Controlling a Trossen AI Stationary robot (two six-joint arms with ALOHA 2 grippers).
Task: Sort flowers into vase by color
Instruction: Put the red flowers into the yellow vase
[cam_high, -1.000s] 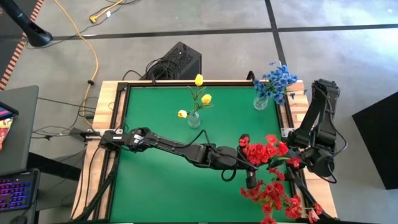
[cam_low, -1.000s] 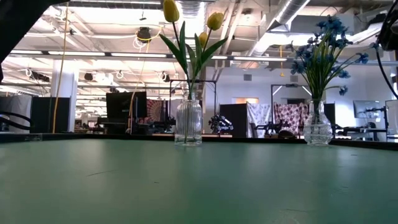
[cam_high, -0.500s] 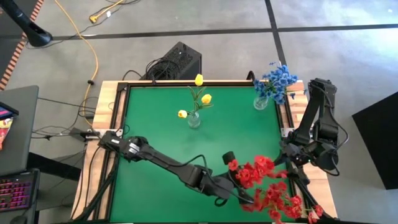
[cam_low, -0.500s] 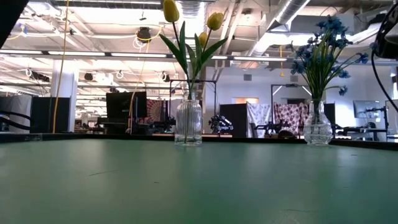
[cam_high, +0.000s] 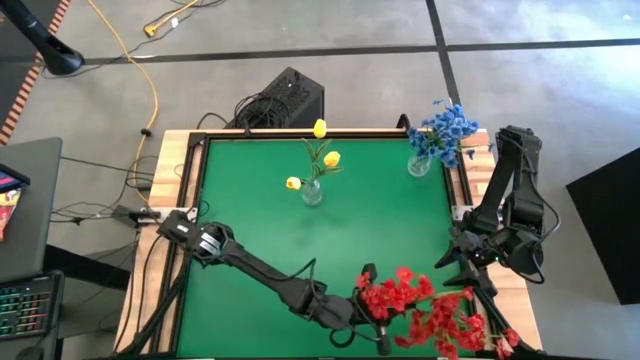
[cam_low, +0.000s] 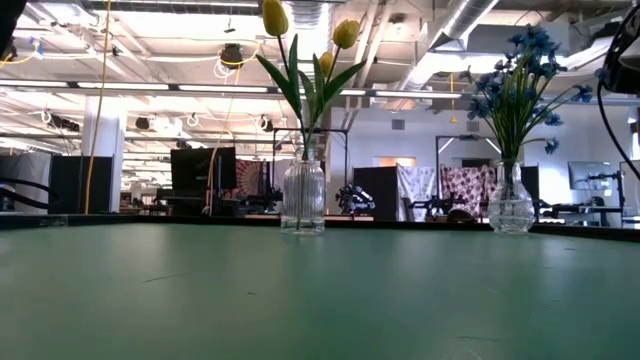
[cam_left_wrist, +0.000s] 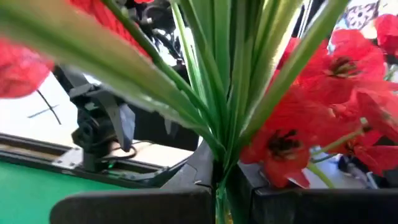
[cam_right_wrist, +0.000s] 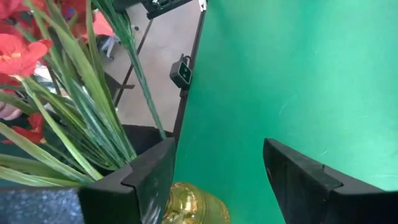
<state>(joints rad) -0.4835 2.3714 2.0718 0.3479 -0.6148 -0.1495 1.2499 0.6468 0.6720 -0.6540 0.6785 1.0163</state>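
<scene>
Left hand (cam_high: 378, 335) pinches the red flowers' (cam_high: 392, 296) stems, blooms leaning toward the spread right hand (cam_high: 450, 268) just beside them.

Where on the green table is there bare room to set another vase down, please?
The widest bare green lies between the yellow flowers' vase and the left arm. Another patch lies between that vase and the blue flowers' vase. The near right corner is crowded: red flowers, left pincer, right pincer.

The red flowers (cam_high: 395, 296) cover the left gripper (cam_high: 378, 325), seemingly clamped on their stems, near the high view's bottom edge.
</scene>
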